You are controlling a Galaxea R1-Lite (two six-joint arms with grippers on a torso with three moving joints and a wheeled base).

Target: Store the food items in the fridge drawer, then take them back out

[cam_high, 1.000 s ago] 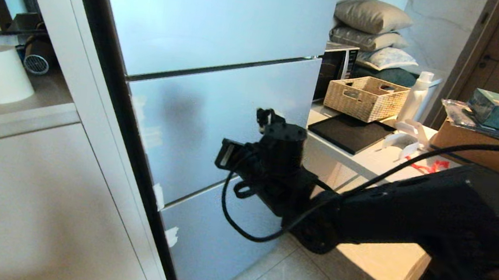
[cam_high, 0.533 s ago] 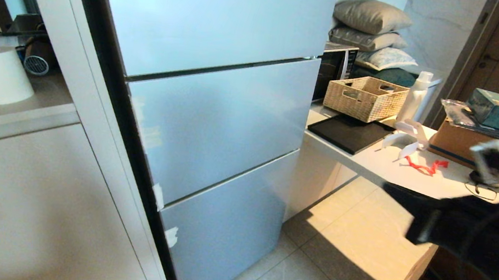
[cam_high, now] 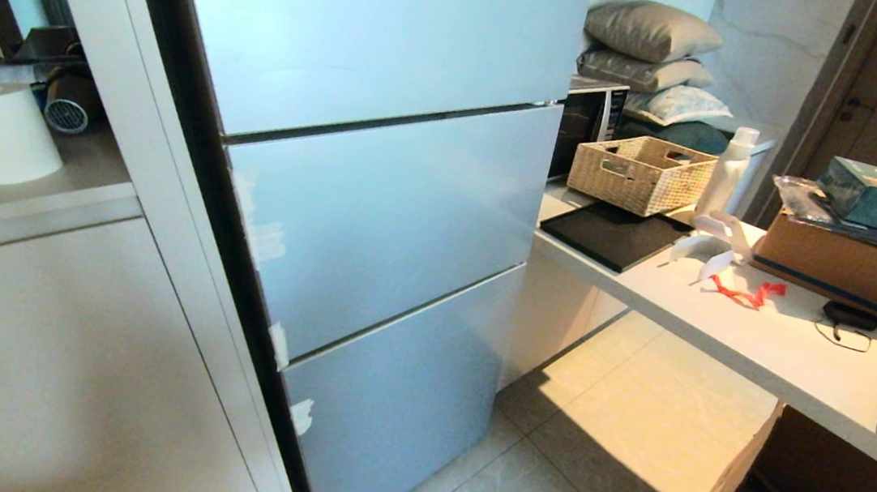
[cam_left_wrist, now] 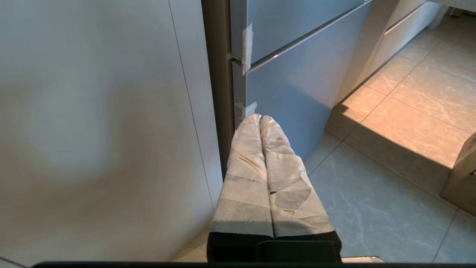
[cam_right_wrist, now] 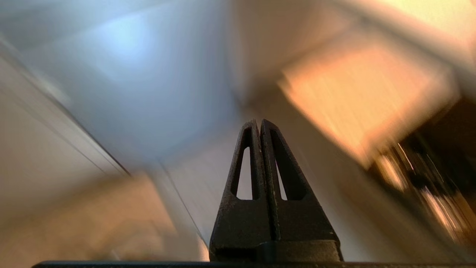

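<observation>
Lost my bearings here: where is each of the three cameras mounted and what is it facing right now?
Head view: on the robot's head, looking forward and down at the closed fridge, with the white counter to the right; no arm shows.
Left wrist view: behind the left gripper, shut, aimed at the fridge's lower hinge side and the floor.
Right wrist view: behind the right gripper, shut, facing a blurred blue fridge front.
Shared: head and left wrist views both show the tape pieces on the fridge edge.
</observation>
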